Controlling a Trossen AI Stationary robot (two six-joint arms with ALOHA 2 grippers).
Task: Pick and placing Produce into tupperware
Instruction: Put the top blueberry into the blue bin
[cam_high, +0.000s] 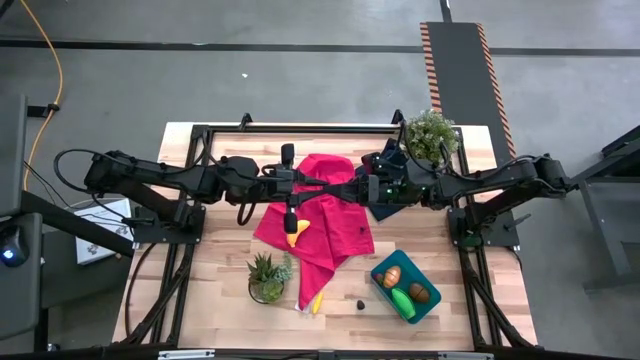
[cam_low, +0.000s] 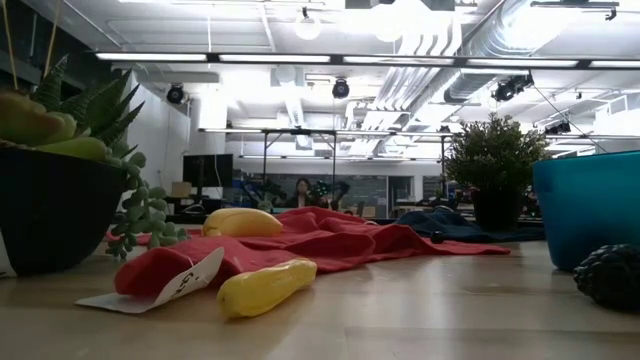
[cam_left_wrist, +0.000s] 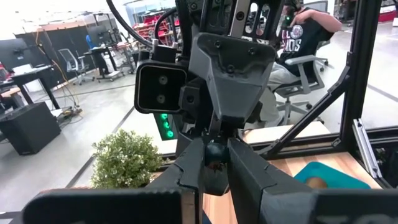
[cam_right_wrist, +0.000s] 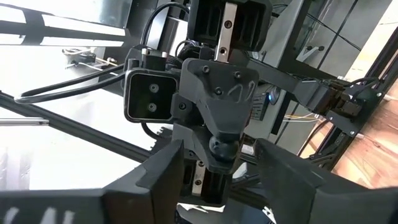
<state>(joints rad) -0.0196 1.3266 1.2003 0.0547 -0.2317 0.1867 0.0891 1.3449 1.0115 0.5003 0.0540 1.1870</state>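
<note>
Overhead, tupperware (cam_high: 404, 286) holds produce; wrist views alone show the left arm's fingers (cam_left_wrist: 186, 171) nearly closed, the right's part open.

Bright ceiling strip lights (cam_low: 330, 58) (near foreground blurred)

Arms: two, dark, jointed, with black cables looped along the links.
Left pincer (cam_left_wrist: 214, 171): dark grey wedge fingers.
Right pincer (cam_right_wrist: 217, 171): dark angular fingers.
Wrist housing: grey, screw-fastened; boxy twin-lens camera module; green indicator light.
</note>
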